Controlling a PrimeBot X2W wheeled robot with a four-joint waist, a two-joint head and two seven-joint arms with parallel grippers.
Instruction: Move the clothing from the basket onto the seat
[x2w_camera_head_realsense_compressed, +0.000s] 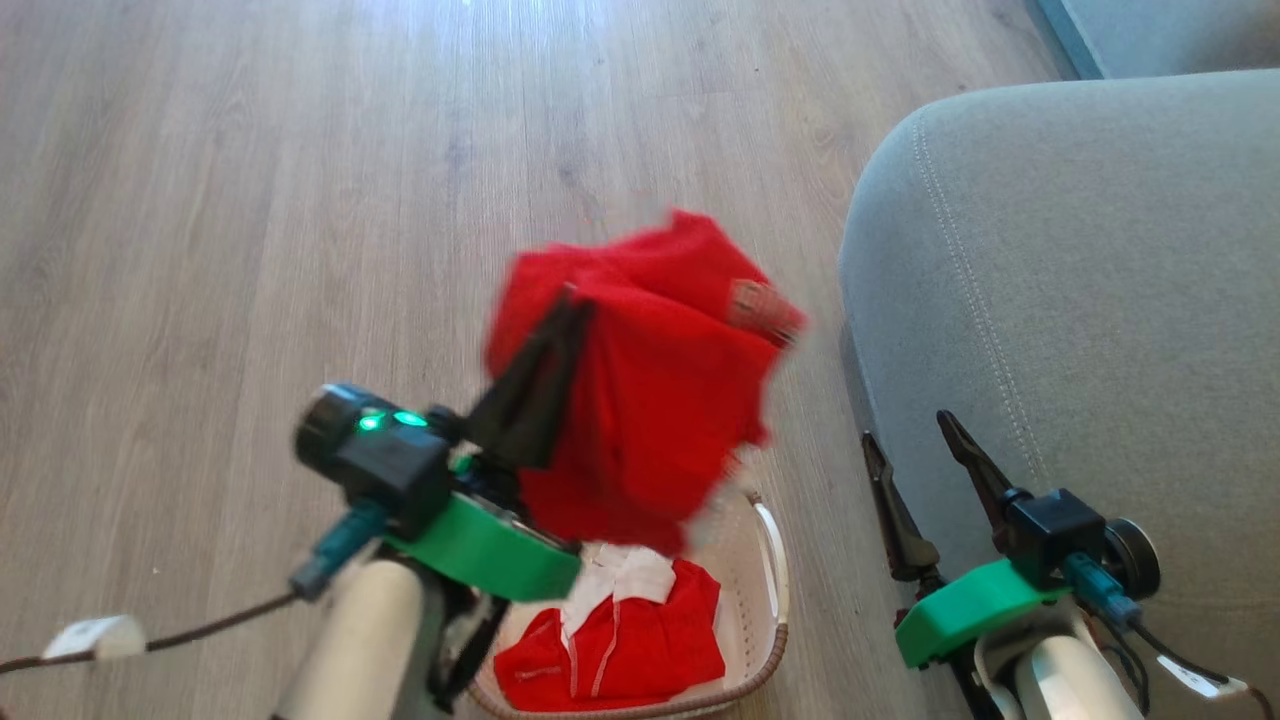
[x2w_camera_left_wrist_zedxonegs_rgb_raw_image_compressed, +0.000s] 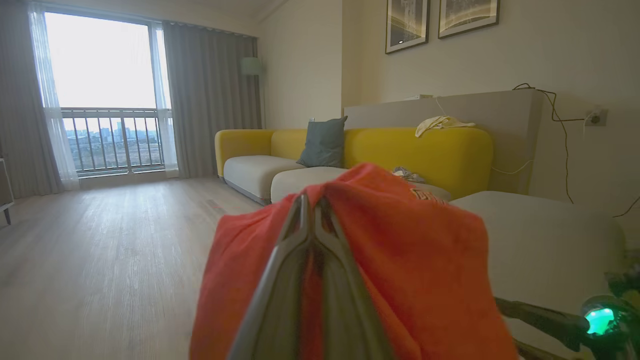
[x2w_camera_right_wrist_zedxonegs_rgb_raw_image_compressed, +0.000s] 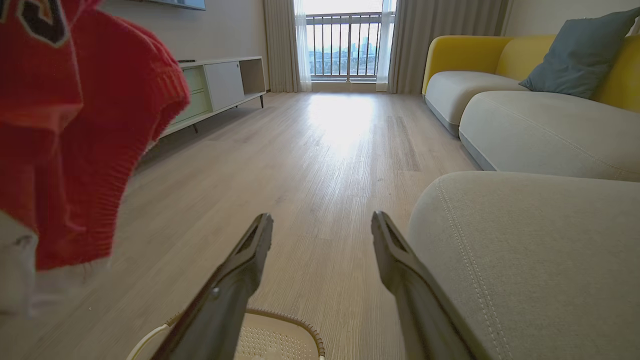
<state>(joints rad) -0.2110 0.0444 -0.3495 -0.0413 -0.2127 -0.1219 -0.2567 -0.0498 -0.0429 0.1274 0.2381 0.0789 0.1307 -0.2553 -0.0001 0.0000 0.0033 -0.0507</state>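
Wood floor (x2w_camera_head_realsense_compressed: 250, 200) is filling the upper left. Mid-frame, the jaws of your left gripper (x2w_camera_head_realsense_compressed: 575, 300) are clamping tight on a red shirt (x2w_camera_head_realsense_compressed: 650, 400) above the basket (x2w_camera_head_realsense_compressed: 775, 580). Those of your right gripper (x2w_camera_head_realsense_compressed: 907, 430) are gaping empty beside the seat (x2w_camera_head_realsense_compressed: 1080, 300). The shirt is looking light and limp, so a bunched fold is serving best.

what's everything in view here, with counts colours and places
seat: one, grey, right of head view
basket: one, cream with brown rim, on the floor left of the seat
clothing in basket: red and white pieces, count unclear
red shirt: one, bright red, held above the basket
sofa: one, yellow and pale, along the wall
pillow: one, blue-grey, on the sofa
framed pictures: two, dark-framed, on the wall
left gripper: one, dark, shut on the red shirt
right gripper: one, dark, open, empty
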